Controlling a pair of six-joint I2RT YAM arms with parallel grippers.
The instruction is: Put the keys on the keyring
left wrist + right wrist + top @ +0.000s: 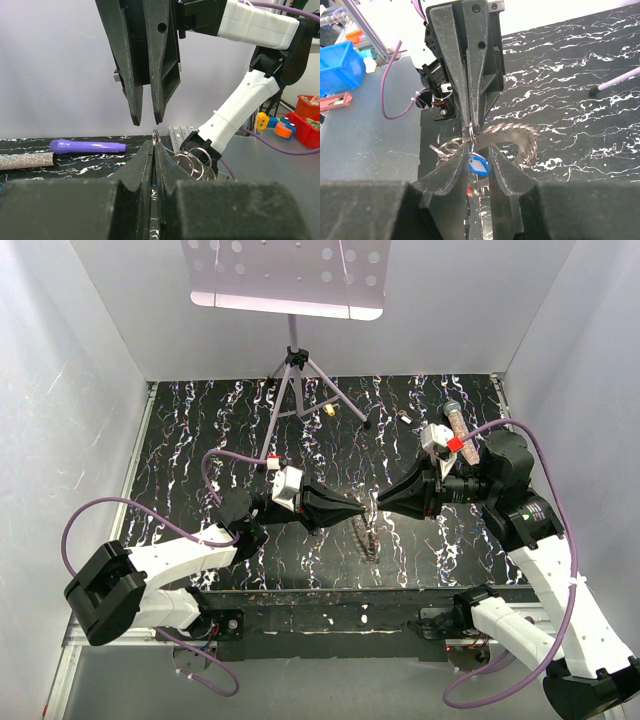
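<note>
- Left gripper [471, 125] clamped shut on keyring [520, 137], frame centre.
- Right gripper [478, 149] slightly open just short of blue key [479, 164] (no grip yet); I worry an off-centre pinch flicks it out.

Fingers of left gripper [154, 145] and right gripper [479, 150]: matt black hard plastic, smooth faces. Blocks [60, 210] behind them: coarse, grainy black, foam-like. keyring [515, 132]: thin grey metal, jagged edge, bright glints. split rings [192, 157] beside it: shiny metal wire. key [479, 164] head: glossy blue plastic. table [200, 430]: smooth black top with white marble-like veining, slight sheen. pen [87, 146]: smooth purple plastic, semi-gloss. tube [25, 160]: silver glitter, rough and sparkly. arm shells [255, 22]: smooth white plastic, satin. cables [100, 505]: purple rubbery sheath. stand tray [290, 280]: perforated, pale lilac, looks like painted metal. walls [60, 390]: plain white, matt, lightly scuffed.
</note>
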